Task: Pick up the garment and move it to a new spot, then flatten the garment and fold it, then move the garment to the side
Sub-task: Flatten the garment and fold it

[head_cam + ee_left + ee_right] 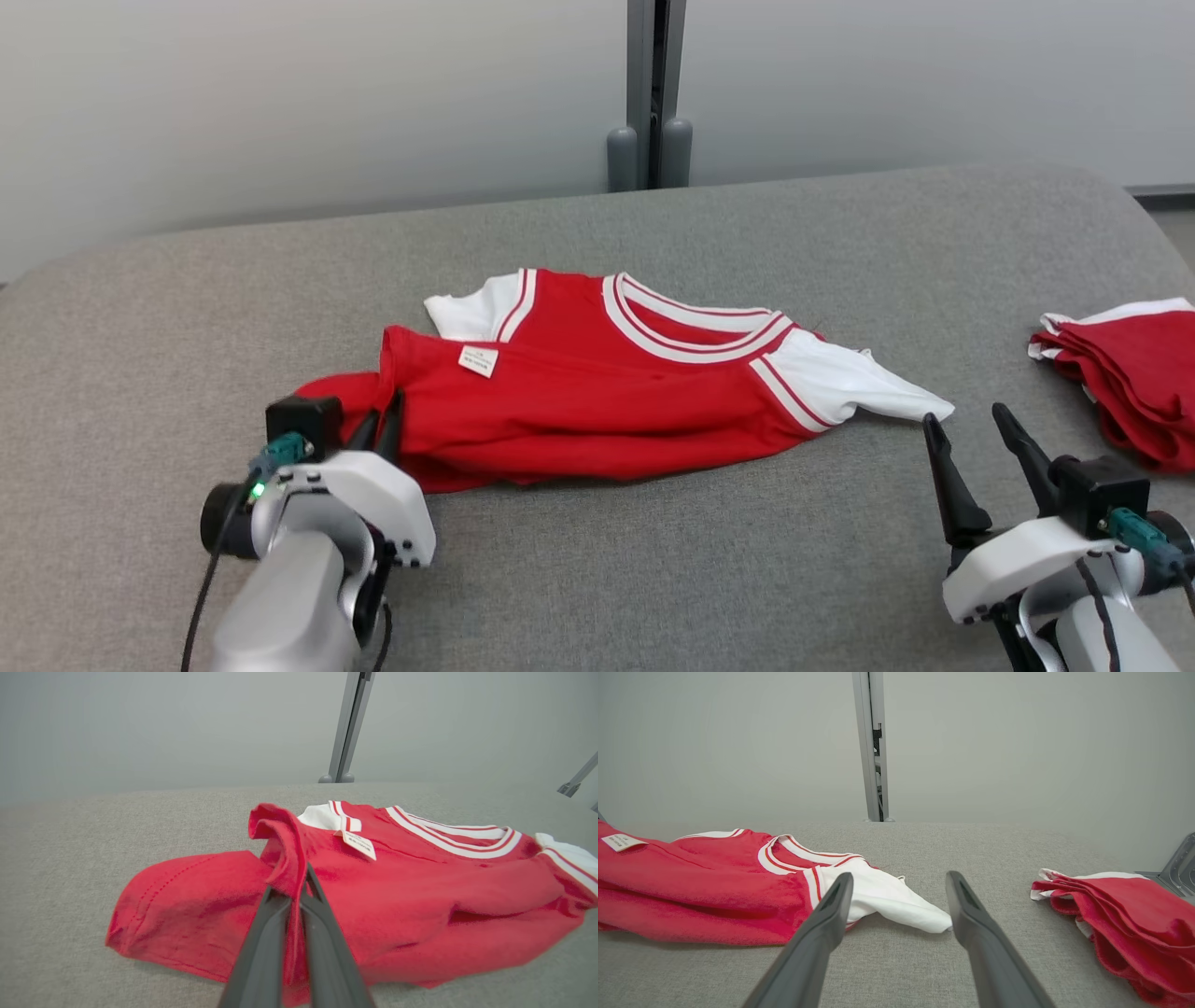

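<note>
- A red short-sleeved jersey (597, 411) with white sleeves and a red-and-white striped collar lies around the middle of a grey fabric-covered table (653, 560). It sits a little toward the left edge, with its collar facing the far edge.
- Its lower part is doubled up over the chest, so a small white label (478, 360) shows on top.
- One red corner of the cloth lies flat and spreads toward the table's left edge.
- The left gripper (385, 411) is at the jersey's left end. Its two dark fingers are clenched on a raised ridge of red fabric, which stands up between them in the left wrist view (292, 882).
- The right gripper (964, 415) is near the table's near right corner. Its fingers are spread wide and grasp nothing.
- In the right wrist view the tip of the white right sleeve (920, 914) lies on the table just ahead of the gap between those fingers, apart from both.
- A stack of folded red-and-white garments (1134, 373) rests at the table's right edge, well apart from the jersey.
- A grey metal post (653, 93) rises behind the far edge, in front of a pale wall (280, 103).
</note>
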Robot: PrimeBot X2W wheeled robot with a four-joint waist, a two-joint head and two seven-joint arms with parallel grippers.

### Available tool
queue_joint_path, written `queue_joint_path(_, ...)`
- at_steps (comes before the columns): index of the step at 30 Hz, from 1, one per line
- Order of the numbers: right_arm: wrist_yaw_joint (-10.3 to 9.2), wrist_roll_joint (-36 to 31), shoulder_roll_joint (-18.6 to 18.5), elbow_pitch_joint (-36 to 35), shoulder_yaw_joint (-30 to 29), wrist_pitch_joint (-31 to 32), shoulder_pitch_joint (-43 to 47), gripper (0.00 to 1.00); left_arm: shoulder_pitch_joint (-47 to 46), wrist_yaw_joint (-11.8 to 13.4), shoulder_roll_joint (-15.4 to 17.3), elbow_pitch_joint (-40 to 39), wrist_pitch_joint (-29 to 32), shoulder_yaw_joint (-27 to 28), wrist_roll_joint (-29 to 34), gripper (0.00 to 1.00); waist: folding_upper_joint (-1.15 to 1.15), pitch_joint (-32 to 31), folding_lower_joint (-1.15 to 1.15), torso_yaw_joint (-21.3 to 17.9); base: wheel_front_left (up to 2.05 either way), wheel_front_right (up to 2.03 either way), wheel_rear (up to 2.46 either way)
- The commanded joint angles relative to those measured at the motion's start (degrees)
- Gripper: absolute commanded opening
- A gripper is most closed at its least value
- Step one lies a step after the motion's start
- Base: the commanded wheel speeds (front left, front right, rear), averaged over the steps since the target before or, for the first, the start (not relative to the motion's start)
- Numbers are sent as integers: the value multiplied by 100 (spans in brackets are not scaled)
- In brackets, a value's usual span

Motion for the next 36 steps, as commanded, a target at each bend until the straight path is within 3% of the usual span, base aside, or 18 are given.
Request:
queue_joint_path(1,-2,-37,42,18,-30,4,171,100,436,86,18,-313,-29,-9,-47,0,0,-306,0,114,0,0,0)
queue_joint_path(10,-2,12,117,-3,25,4,454,100,1844,319,17,-780,-30,-25,-130,0,0,-427,0,120,0,0,0)
queue_joint_path(11,-2,24,116,0,43,4,468,100,1943,366,22,-828,-31,35,-143,41,0,-421,0,111,0,0,0)
queue_joint_path(12,-2,34,116,0,54,4,476,100,2041,401,22,-836,-31,96,-171,96,0,-414,0,98,0,0,0)
queue_joint_path(13,-2,38,115,-3,55,4,477,100,2111,437,21,-838,-31,153,-203,100,0,-403,0,83,0,0,0)
queue_joint_path(18,-2,56,126,10,45,4,431,100,2300,681,17,-1157,-31,455,-148,100,0,-360,0,-28,0,0,0)
queue_joint_path(24,-2,-106,212,-145,-129,4,390,100,2572,971,59,-2203,-33,824,256,100,0,-345,0,-114,0,0,0)
queue_joint_path(30,-2,-355,329,-435,-198,4,337,100,2765,1043,49,-3330,-31,1100,762,100,0,-324,0,-158,0,0,0)
queue_joint_path(36,-2,-497,458,-520,-97,4,352,100,2987,923,20,-3585,-25,1172,891,100,0,-309,0,-195,0,0,0)
